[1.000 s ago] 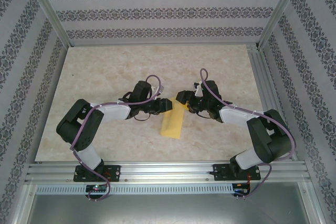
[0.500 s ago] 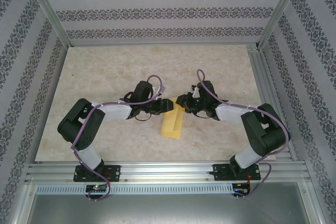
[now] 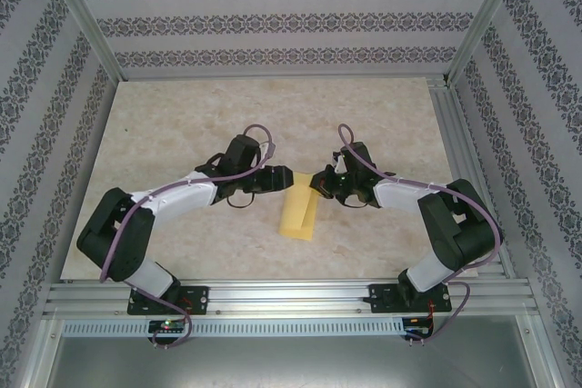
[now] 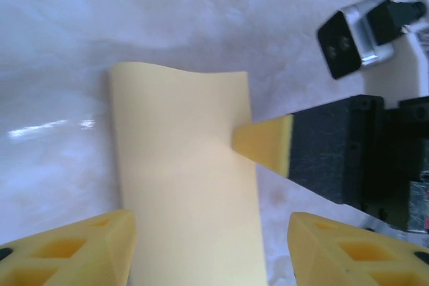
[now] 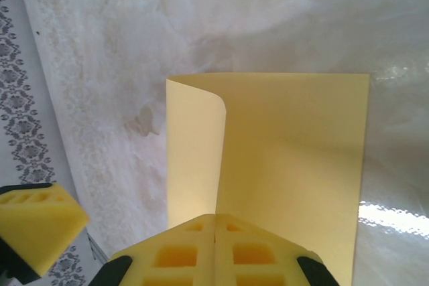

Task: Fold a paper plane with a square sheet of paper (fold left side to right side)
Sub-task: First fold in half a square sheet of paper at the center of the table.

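Observation:
The square sheet of paper lies folded partly over, a pale-yellow strip on the marble table between the two arms. In the left wrist view the paper runs up between my left gripper's open fingers, which straddle it without touching. My left gripper sits at the strip's far end. My right gripper is shut at the strip's right edge, its yellow tip meeting that edge. In the right wrist view the upper layer's free edge of the paper runs straight into the seam of the shut right gripper.
The marble table stretches bare behind and to both sides. An aluminium rail carries the arm bases along the near edge. Patterned walls and metal posts close in the sides and back.
My right gripper has shut at the paper's right edge. My left gripper has opened wider and its arm has swung its elbow down and to the left. The paper's upper layer has sprung back, baring a strip of the lower layer.

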